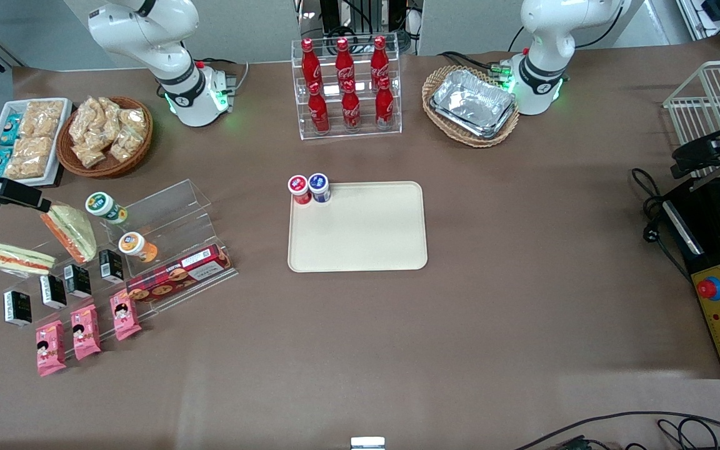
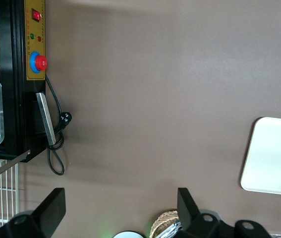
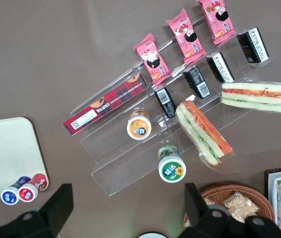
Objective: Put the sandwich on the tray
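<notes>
Gripper (image 3: 125, 210) open and empty, hovering high above the clear display stand (image 3: 145, 158). Sandwich (image 1: 10, 256) lying on that stand's end, below and apart from the fingers (image 3: 61, 203), well apart from the cream tray (image 1: 360, 228).

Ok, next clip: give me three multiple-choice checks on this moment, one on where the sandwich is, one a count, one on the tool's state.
1. Where is the sandwich?
A. on the tray
B. on the clear stand, toward the working arm's end of the table
C. held in the tool

2. How many pink snack packets are there?
A. two
B. three
C. five

3. The tool is:
A. open, holding nothing
B. shut on the sandwich
C. shut on a bottle

Answers:
1 B: it lies on the stand, well off the tray.
2 B: three lie in a row in front of the stand.
3 A: its fingers are spread apart above the stand with nothing between them.
</notes>
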Controlling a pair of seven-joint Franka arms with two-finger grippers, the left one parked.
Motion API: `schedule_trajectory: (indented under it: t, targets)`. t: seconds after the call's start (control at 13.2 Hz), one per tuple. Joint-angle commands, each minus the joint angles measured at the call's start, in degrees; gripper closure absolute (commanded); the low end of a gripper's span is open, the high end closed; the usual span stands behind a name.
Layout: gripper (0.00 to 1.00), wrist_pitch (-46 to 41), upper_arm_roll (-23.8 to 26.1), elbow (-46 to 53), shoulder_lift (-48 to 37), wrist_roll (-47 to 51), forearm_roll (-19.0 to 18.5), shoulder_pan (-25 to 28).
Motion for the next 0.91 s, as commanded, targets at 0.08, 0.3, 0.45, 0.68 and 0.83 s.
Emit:
schedule_trajectory:
  t: [0.08,0.3,0.45,0.68,0.83]
  targets:
    - [0.0,-0.7,0.1,0.2,-0.9,0.9,1.0,-0.4]
    - [0.0,-0.6,0.1,0.1,-0.7,0.8,1.3,-0.4]
    - [0.0,-1.0,0.1,-0.2,-1.0,0.9,0.8,-0.2]
    - [0.0,-1.3,-0.2,-0.4,-1.2,1.0,0.6,-0.5]
    - [0.0,-1.4,-1.1,-0.6,-1.7,1.3,0.7,-0.5]
